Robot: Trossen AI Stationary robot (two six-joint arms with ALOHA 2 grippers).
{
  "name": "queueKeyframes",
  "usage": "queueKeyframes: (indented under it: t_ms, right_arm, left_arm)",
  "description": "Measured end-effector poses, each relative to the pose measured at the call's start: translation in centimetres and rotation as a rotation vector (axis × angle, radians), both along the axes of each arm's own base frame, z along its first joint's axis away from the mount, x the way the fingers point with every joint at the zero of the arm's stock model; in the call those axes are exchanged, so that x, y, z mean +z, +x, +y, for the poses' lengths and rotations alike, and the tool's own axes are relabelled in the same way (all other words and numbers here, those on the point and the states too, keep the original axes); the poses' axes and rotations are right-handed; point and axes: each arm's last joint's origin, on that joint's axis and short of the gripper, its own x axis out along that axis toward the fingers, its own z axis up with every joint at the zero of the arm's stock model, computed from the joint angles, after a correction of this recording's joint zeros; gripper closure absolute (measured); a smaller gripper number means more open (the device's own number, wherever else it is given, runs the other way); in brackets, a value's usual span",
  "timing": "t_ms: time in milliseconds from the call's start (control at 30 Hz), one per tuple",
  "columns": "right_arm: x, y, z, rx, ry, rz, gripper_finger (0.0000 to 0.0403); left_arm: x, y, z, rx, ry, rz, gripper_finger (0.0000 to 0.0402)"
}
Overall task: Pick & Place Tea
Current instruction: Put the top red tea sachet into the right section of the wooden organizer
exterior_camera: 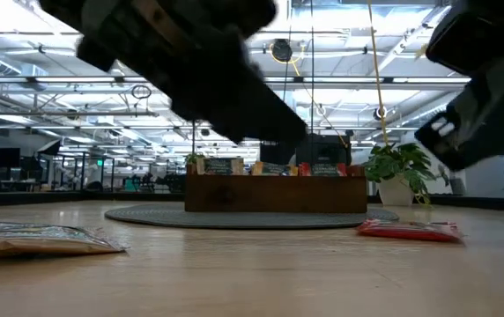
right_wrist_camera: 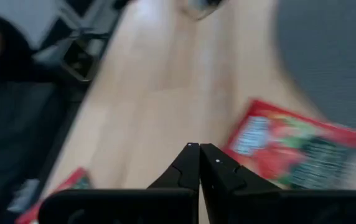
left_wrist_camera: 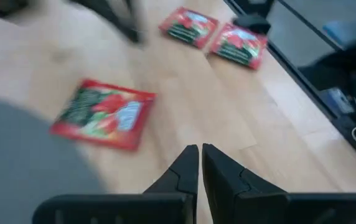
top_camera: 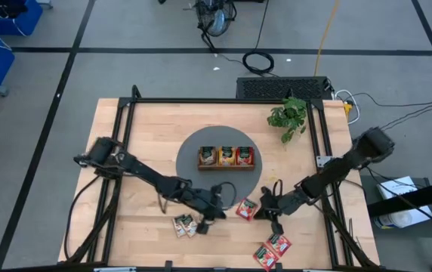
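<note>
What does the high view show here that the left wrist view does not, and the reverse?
Only the high view shows the wooden tray on its round grey mat, the potted plant, the pale sachets near the table's front edge, and the right pincer. Only the left wrist view shows the left pincer shut, holding nothing. Both show the lone red sachet and the pair of red sachets farther off.

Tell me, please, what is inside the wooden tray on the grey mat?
The wooden tray holds tea sachets: a beige one, an orange one and a red one. Whether more lie beneath them is hidden.
</note>
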Motion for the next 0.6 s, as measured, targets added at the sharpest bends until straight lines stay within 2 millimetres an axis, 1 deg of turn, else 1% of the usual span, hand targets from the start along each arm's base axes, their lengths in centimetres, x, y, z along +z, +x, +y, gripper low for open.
queueKeyframes:
  t_ms: [100,233,367,500,600]
  right_arm:
    - [1.0,-1.1,-1.1,-0.096,-0.075,0.042,0.0403]
    - [0.8,-2.0,-2.1,-0.212,-0.110,0.148,0.0403]
    - [0.1,-2.2,-2.4,-0.234,-0.081,0.208,0.0394]
    - [-0.2,-2.0,-2.6,-0.235,-0.068,0.235,0.0371]
    - [-0.1,-1.7,-3.0,-0.256,-0.026,0.248,0.0350]
  left_arm:
    - [-1.4,2.7,-0.6,-0.047,0.012,0.017,0.0376]
    - [-1.8,5.4,-0.7,-0.030,0.034,0.063,0.0376]
    - [-3.2,6.6,-0.1,0.050,0.030,0.117,0.0376]
    - [-3.1,6.8,0.4,0.113,0.036,0.122,0.0376]
    - [-3.4,6.8,0.8,0.150,0.050,0.141,0.0376]
